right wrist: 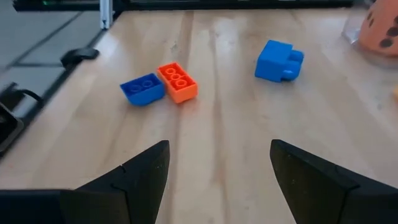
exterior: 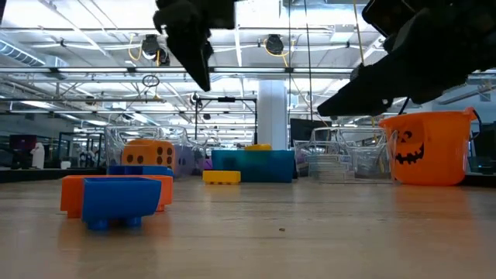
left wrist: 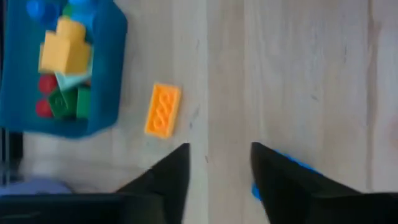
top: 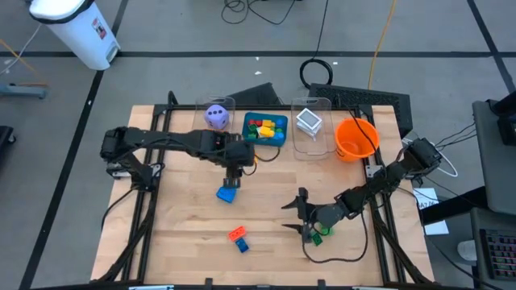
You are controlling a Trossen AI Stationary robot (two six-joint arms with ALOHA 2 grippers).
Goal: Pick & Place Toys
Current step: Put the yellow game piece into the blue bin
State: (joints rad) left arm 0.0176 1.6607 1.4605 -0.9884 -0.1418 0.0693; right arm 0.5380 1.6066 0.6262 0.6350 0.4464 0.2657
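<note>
The left gripper (top: 232, 179), fingers parted and holding nothing, hovers well above the blue brick (top: 227, 193), which lies on the table in front of the teal tray (top: 265, 129). The brick's long axis seems to run side to side across the table, though it is partly hidden. The right gripper (top: 305, 217), also open and empty, waits farther from the tray.

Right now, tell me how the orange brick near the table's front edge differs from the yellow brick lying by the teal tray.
The orange brick lies touching a small blue brick near the table's front edge; the yellow brick lies alone just outside the teal tray. The orange brick is a redder orange, the yellow brick a paler yellow-orange. Both are oblong studded bricks lying studs down on the wooden table, and no fingers grip either.
</note>
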